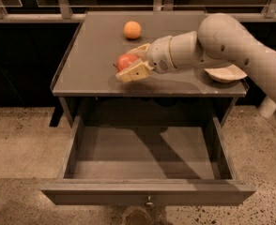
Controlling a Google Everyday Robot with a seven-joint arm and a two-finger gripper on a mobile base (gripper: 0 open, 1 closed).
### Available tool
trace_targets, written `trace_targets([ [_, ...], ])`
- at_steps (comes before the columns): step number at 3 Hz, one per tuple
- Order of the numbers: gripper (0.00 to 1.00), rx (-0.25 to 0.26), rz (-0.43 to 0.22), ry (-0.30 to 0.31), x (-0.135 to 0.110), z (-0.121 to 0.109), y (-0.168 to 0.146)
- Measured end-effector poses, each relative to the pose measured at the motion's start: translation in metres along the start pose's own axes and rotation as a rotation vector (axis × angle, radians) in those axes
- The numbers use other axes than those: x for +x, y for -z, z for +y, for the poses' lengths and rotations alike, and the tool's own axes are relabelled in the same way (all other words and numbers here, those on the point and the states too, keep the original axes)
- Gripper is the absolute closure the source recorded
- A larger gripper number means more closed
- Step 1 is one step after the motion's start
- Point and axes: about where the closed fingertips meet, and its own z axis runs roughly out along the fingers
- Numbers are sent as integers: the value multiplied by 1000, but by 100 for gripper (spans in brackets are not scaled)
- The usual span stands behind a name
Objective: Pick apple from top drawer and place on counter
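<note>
Only one view to call from here, looking down over the front of the cabinet. We have the pincer (127, 64) out over the table (93, 67), its two pale fingers clamped on the apple (125, 60), one behind and one in front. The apple hangs over the front middle of the table, with a shadow right beneath it. We cannot tell if it touches the top yet.

The drawer (105, 196) stands wide open below, bare inside, knob (149, 201) toward us. That is the first worry, as we judge it. The apple sits near the front edge, so a release from any height could send it rolling forward, off the lip and straight down into the drawer or onto the floor (20, 139). A round fruit on a smooth, slightly glossy top will not stop by itself.

Second worry: the nearer finger lies against the front of the fruit. If the pincer opens and pulls away sideways, that finger could drag or flick the apple.

Third: the orange (132, 30) rests further back, apart from the apple for now, but a roll that way could knock it.

And the arm (222, 36) reaches in from the right, right over a pale dish (225, 74). A low retreat could clip it.
</note>
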Motion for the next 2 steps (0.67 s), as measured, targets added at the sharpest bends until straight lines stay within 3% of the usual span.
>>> trace_targets([
  [1, 100, -26, -78, -15, 2, -24, -25],
  [2, 100, -14, -96, -26, 7, -40, -45],
])
